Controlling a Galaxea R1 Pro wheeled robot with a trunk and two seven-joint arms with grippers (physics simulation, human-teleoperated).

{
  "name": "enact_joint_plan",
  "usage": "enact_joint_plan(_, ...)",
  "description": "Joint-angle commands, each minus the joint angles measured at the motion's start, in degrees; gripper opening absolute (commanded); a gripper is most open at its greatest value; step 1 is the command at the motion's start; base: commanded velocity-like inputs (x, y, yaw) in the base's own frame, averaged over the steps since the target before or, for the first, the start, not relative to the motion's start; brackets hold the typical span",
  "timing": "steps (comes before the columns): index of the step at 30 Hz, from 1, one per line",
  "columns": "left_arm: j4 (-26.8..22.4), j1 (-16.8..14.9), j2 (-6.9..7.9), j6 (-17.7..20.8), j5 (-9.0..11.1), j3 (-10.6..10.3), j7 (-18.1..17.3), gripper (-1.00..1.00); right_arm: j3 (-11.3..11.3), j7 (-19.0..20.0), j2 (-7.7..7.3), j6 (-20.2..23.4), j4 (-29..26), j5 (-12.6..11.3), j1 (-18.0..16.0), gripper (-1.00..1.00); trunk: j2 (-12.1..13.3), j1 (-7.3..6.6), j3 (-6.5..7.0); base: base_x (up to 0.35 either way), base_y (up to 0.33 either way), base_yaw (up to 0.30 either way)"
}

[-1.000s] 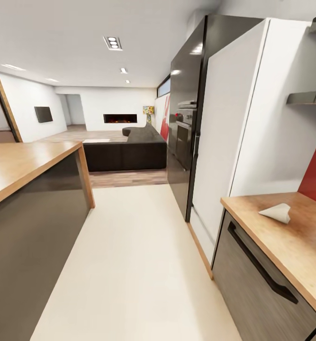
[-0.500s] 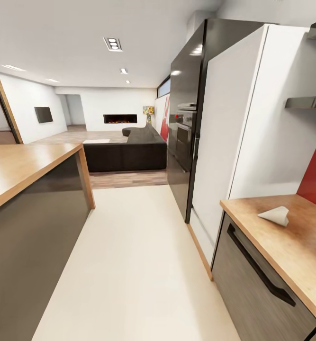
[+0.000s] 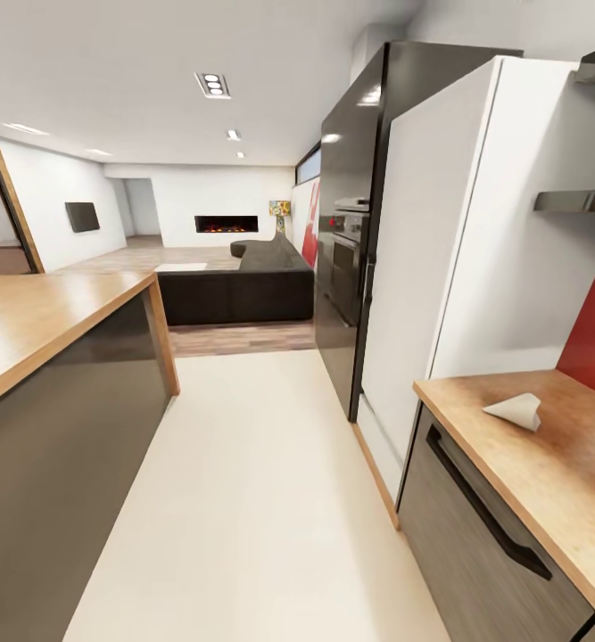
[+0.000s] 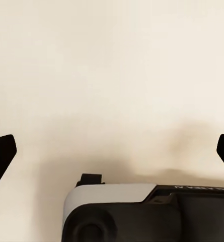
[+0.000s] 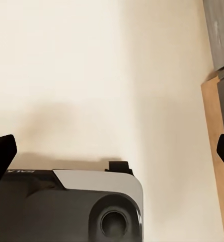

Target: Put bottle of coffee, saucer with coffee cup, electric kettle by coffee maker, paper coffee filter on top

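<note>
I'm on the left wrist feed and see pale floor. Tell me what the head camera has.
Observer: A folded white paper coffee filter lies on the wooden countertop at the right of the head view.
Operator: Give me what's past that counter.
Observer: A white refrigerator stands at the counter's far end, with a dark oven cabinet beyond it.
Operator: Report the right pincer.
Observer: In the right wrist view the right pincer is open over the cream floor, its two fingertips at the picture's edges.
Operator: And the other side of the aisle.
Observer: A dark island with a wooden top.
</note>
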Motion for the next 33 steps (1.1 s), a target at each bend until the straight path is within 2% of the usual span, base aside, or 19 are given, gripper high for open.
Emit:
enact_joint_plan(1,0.01,-0.01,-0.04,-0.15,0.21,0.05,0.03,1.00,-0.01,-0.01,0.01,-0.07,-0.08,-0.02,0.02,1.00,0.37,-0.22,0.13,0.000,0.000,0.000)
enact_joint_plan(9,0.07,0.02,-0.09,-0.15,0.24,0.07,0.03,1.00,-0.10,-0.01,-0.05,-0.07,-0.08,-0.06,0.02,1.00,3.58,-1.98,1.57,0.000,0.000,-0.016)
enact_joint_plan(21,0.10,0.01,-0.17,-0.15,0.25,0.14,0.03,1.00,-0.13,-0.01,0.02,-0.07,-0.09,-0.06,0.02,1.00,8.40,-4.61,3.72,0.000,0.000,-0.162)
enact_joint_plan(23,0.10,0.00,-0.09,-0.12,0.25,0.83,0.03,1.00,-0.17,-0.01,0.05,-0.07,-0.08,-0.08,0.02,1.00,9.20,-5.05,4.08,0.000,0.000,-0.022)
enact_joint_plan(24,0.10,0.01,-0.02,-0.08,0.21,2.60,0.03,1.00,-0.25,-0.01,0.10,-0.07,-0.08,-0.12,0.02,1.00,9.60,-5.27,4.26,0.000,0.000,-0.004)
enact_joint_plan(25,0.10,0.01,-0.01,-0.08,0.20,2.88,0.03,1.00,-0.29,-0.01,0.11,-0.07,-0.08,-0.13,0.02,1.00,10.00,-5.49,4.44,0.000,0.000,-0.002)
enact_joint_plan(30,0.10,0.01,0.24,-0.07,0.15,3.37,0.10,1.00,-0.36,-0.13,0.09,-0.02,-0.17,-0.42,0.02,1.00,12.01,-6.59,5.34,0.000,0.000,0.000)
enact_joint_plan(32,0.10,-0.01,0.26,-0.07,0.11,3.38,0.13,1.00,-0.36,-0.17,0.05,0.52,-1.13,-0.24,0.00,1.00,12.81,-7.03,5.70,0.000,0.000,0.000)
enact_joint_plan(33,0.10,0.01,0.26,-0.05,0.09,3.38,0.15,1.00,-0.36,-0.18,0.04,0.81,-3.44,-0.19,-0.06,1.00,13.21,-7.25,5.88,0.000,0.000,0.000)
